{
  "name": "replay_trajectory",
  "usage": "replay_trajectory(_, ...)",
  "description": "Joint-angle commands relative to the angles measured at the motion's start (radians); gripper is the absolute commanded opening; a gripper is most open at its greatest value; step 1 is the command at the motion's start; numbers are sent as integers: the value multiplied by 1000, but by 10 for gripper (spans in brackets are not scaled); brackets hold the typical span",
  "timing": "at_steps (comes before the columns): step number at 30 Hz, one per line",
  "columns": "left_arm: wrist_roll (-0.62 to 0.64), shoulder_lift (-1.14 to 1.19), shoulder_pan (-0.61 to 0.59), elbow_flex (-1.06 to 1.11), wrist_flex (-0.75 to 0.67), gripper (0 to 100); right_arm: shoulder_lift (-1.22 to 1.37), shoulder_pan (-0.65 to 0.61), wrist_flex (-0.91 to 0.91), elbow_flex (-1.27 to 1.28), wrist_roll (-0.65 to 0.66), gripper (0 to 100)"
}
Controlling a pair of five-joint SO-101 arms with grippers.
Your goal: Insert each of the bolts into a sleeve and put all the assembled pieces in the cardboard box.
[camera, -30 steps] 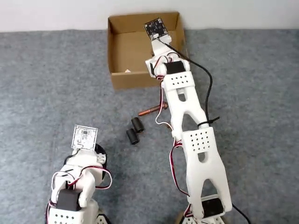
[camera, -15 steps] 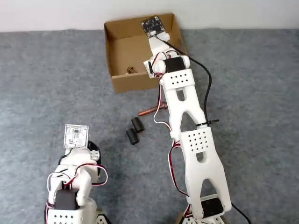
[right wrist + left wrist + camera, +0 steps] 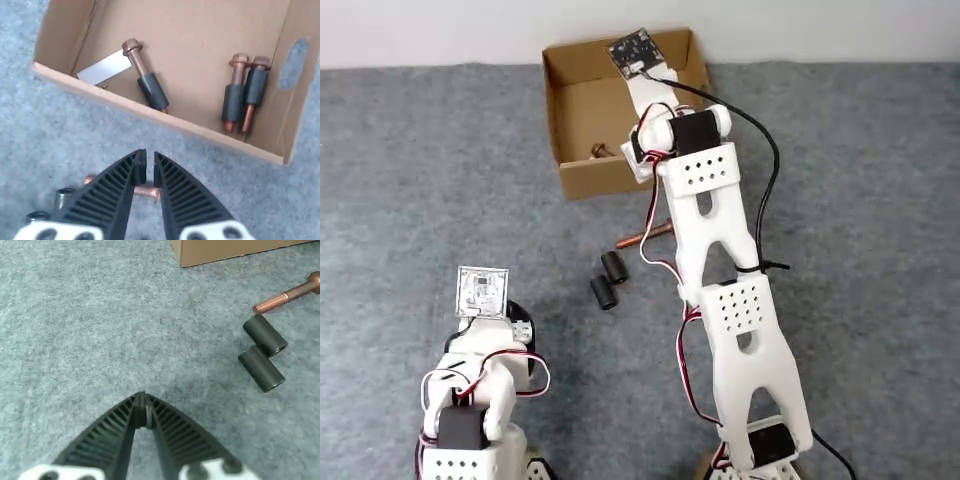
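While three assembled pieces (image 3: 150, 85) lie in the cardboard box (image 3: 200, 131), one loose bolt (image 3: 285, 295) lies on the counter (image 3: 75, 315) just beside two sleeves (image 3: 265, 334). The right claw (image 3: 145, 162) hangs just outside the box's wall, empty, its jaws a slit apart. The left claw (image 3: 141, 400) is pressed closed on nothing. The bolt would best be gripped by the shank, in line with a sleeve's bore. A second bolt may lie under the right arm (image 3: 705, 210).
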Motion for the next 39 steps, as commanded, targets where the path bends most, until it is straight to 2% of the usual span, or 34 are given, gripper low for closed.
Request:
replay_trajectory(1, 5, -5, -5, -4, -28, 5, -110, -27, 45, 41, 3, 11)
replay_trajectory(3, 5, -5, -9, -4, -28, 5, -154, -44, 47, 153, 3, 12)
replay_trajectory(7, 6, -5, -106, -4, -64, 5, -298, -85, 44, 480, 0, 12)
replay_trajectory(11, 8, -3, -112, -4, -64, 5, -378, -130, 33, 710, -80, 29)
replay_trajectory(18, 8, -3, -112, -4, -64, 5, -323, -188, 36, 753, -153, 210)
replay_trajectory(26, 8, -3, -112, -4, -64, 5, -202, -231, 31, 750, -157, 149)
replay_trajectory(39, 9, -3, -112, -4, -63, 5, -102, -243, -74, 752, -181, 147)
